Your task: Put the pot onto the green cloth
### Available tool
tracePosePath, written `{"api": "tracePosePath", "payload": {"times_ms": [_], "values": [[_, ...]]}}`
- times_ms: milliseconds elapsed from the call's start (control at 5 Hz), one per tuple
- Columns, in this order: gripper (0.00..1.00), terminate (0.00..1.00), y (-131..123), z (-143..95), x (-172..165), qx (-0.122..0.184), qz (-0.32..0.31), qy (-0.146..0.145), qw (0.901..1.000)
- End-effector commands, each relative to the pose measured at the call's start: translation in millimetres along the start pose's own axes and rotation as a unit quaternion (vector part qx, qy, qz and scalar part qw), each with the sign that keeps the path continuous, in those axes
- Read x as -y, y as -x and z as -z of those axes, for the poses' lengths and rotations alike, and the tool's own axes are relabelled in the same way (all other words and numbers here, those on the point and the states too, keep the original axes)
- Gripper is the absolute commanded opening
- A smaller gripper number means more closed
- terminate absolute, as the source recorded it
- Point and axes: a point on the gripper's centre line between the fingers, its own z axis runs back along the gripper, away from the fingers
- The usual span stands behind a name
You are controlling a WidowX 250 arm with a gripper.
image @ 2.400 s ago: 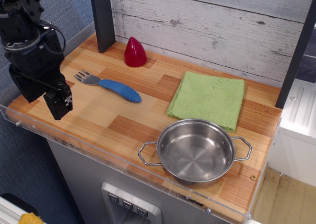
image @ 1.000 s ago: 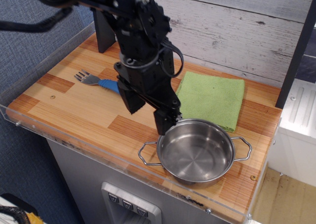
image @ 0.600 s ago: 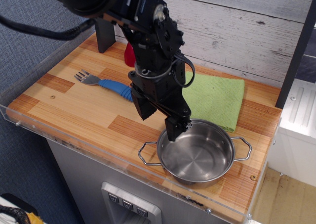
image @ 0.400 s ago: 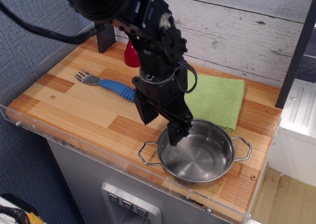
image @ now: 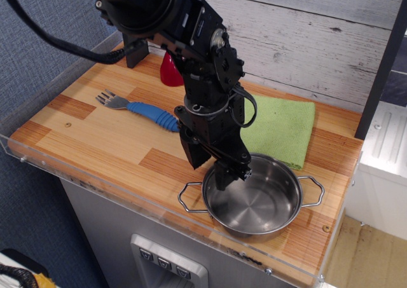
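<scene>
The shiny steel pot (image: 257, 199) with two wire loop handles sits on the wooden counter near the front edge, just in front of the green cloth (image: 280, 128). The cloth lies flat toward the back right, partly hidden by the arm. My black gripper (image: 224, 177) reaches down over the pot's left rim, its tip at or just inside the rim. Its jaws face away from the camera, so whether they are open or shut does not show.
A blue-handled fork (image: 141, 109) lies on the left of the counter. A red cone-shaped object (image: 169, 68) stands at the back, next to a dark post (image: 132, 53). A clear acrylic lip (image: 127, 192) runs along the counter's front edge.
My arm has swept from the far left across the counter to the pot. In the last half second the gripper barely moved, staying at the pot's left rim. The pot has not moved.
</scene>
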Motion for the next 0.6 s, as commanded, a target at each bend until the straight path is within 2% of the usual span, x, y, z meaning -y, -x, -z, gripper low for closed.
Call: {"api": "tracePosePath", "payload": {"times_ms": [0,200,400], "values": [[0.0,0.0,-3.6,-11.9,-3.2,0.019,0.01,0.012,0.9997],[0.0,0.0,-3.8,-14.4,-2.3,0.018,0.024,0.023,0.9993],[0.0,0.0,-6.1,-26.3,-3.6,0.025,0.01,0.061,0.9978]]}}
